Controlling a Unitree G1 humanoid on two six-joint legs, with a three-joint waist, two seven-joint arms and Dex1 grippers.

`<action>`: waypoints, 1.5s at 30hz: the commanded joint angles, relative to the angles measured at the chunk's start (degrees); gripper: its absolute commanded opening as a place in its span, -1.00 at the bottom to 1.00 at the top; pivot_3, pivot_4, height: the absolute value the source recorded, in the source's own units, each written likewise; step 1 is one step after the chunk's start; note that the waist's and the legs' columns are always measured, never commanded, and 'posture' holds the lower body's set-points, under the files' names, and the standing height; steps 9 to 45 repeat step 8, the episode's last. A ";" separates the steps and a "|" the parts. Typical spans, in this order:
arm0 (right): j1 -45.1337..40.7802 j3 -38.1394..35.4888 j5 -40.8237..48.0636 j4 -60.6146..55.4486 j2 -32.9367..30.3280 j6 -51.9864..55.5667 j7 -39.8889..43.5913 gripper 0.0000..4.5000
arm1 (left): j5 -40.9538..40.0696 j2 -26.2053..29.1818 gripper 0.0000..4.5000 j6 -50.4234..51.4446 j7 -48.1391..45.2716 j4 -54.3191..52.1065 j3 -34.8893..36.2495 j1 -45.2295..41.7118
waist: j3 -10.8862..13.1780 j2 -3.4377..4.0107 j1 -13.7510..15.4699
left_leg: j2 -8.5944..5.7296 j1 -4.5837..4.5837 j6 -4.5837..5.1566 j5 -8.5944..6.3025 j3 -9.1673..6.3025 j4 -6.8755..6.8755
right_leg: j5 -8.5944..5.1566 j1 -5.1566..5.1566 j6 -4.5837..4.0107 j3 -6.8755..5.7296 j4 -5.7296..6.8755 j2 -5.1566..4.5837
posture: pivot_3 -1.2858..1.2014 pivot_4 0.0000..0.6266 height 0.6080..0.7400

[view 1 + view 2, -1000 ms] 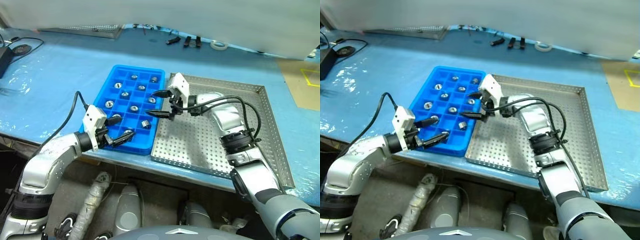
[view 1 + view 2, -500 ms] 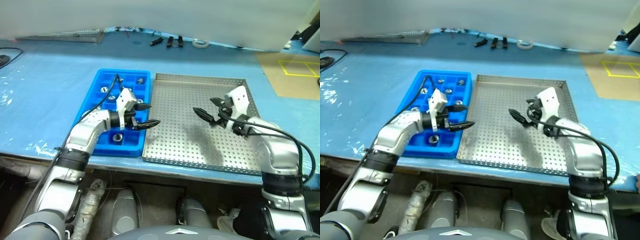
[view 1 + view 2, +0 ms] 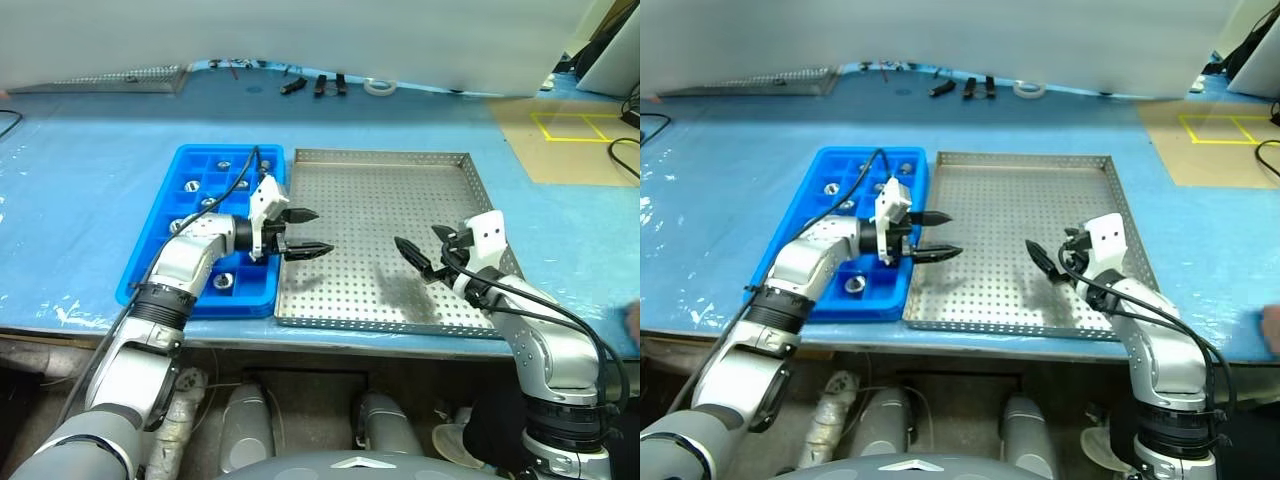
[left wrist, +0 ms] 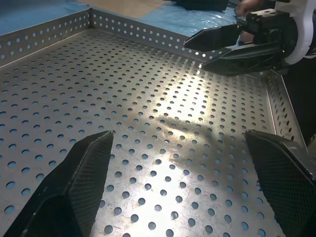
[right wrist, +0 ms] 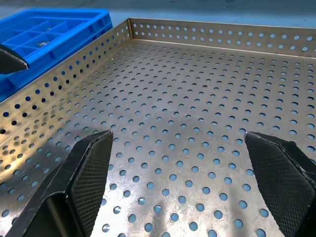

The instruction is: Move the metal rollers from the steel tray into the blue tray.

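left claw (image 3: 305, 233): released, hovering over steel tray (image 3: 452, 157) | right claw (image 3: 422, 253): released, empty | metal rollers (image 3: 222, 282): sitting in blue tray (image 3: 149, 235)

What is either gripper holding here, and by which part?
Nothing. The left gripper and the right gripper are both open and empty above the steel tray.

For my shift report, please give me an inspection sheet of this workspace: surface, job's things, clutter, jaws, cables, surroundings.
Surface: blue-covered bench.
Job's things: steel tray holds no rollers; metal rollers sit in compartments of the blue tray.
Clutter: tape roll and small dark tools at the far edge.
Grippers: left gripper and right gripper hover over the steel tray, jaws open, holding nothing.
Cables: black cable crosses the blue tray.
Surroundings: cardboard with yellow tape on the right.
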 commanded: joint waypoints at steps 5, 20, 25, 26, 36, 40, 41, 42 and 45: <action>-2.83 0.02 1.99 0.69 -2.37 -2.02 1.07 0.99 | -1.47 1.24 1.00 2.50 1.92 -7.04 2.22 1.49 | 0.00 0.00 0.07 | 0.00 0.00 0.00 0.00 0.03 -0.07 | 0.00 0.00 0.00 0.08 -0.08 0.00 | -0.07 -0.52 1.00; -3.50 0.68 2.30 1.16 -2.67 -2.32 1.57 0.99 | -1.58 1.65 1.00 3.05 2.49 -8.03 2.52 2.06 | 0.00 0.00 0.07 | 0.00 0.03 0.00 0.00 0.05 -0.15 | 0.00 0.00 0.00 0.10 -0.10 0.01 | -0.07 -0.52 1.00; -3.50 0.68 2.30 1.16 -2.67 -2.32 1.57 0.99 | -1.58 1.65 1.00 3.05 2.49 -8.03 2.52 2.06 | 0.00 0.00 0.07 | 0.00 0.03 0.00 0.00 0.05 -0.15 | 0.00 0.00 0.00 0.10 -0.10 0.01 | -0.07 -0.52 1.00; -3.50 0.68 2.30 1.16 -2.67 -2.32 1.57 0.99 | -1.58 1.65 1.00 3.05 2.49 -8.03 2.52 2.06 | 0.00 0.00 0.07 | 0.00 0.03 0.00 0.00 0.05 -0.15 | 0.00 0.00 0.00 0.10 -0.10 0.01 | -0.07 -0.52 1.00; -3.50 0.68 2.30 1.16 -2.67 -2.32 1.57 0.99 | -1.58 1.65 1.00 3.05 2.49 -8.03 2.52 2.06 | 0.00 0.00 0.07 | 0.00 0.03 0.00 0.00 0.05 -0.15 | 0.00 0.00 0.00 0.10 -0.10 0.01 | -0.07 -0.52 1.00; -3.50 0.68 2.30 1.16 -2.67 -2.32 1.57 0.99 | -1.58 1.65 1.00 3.05 2.49 -8.03 2.52 2.06 | 0.00 0.00 0.07 | 0.00 0.03 0.00 0.00 0.05 -0.15 | 0.00 0.00 0.00 0.10 -0.10 0.01 | -0.07 -0.52 1.00; -3.50 0.68 2.30 1.16 -2.67 -2.32 1.57 0.99 | -1.58 1.65 1.00 3.05 2.49 -8.03 2.52 2.06 | 0.00 0.00 0.07 | 0.00 0.03 0.00 0.00 0.05 -0.15 | 0.00 0.00 0.00 0.10 -0.10 0.01 | -0.07 -0.52 1.00; -3.50 0.68 2.30 1.16 -2.67 -2.32 1.57 0.99 | -1.58 1.65 1.00 3.05 2.49 -8.03 2.52 2.06 | 0.00 0.00 0.07 | 0.00 0.03 0.00 0.00 0.05 -0.15 | 0.00 0.00 0.00 0.10 -0.10 0.01 | -0.07 -0.52 1.00; -3.50 0.68 2.30 1.16 -2.67 -2.32 1.57 0.99 | -1.58 1.65 1.00 3.05 2.49 -8.03 2.52 2.06 | 0.00 0.00 0.07 | 0.00 0.03 0.00 0.00 0.05 -0.15 | 0.00 0.00 0.00 0.10 -0.10 0.01 | -0.07 -0.52 1.00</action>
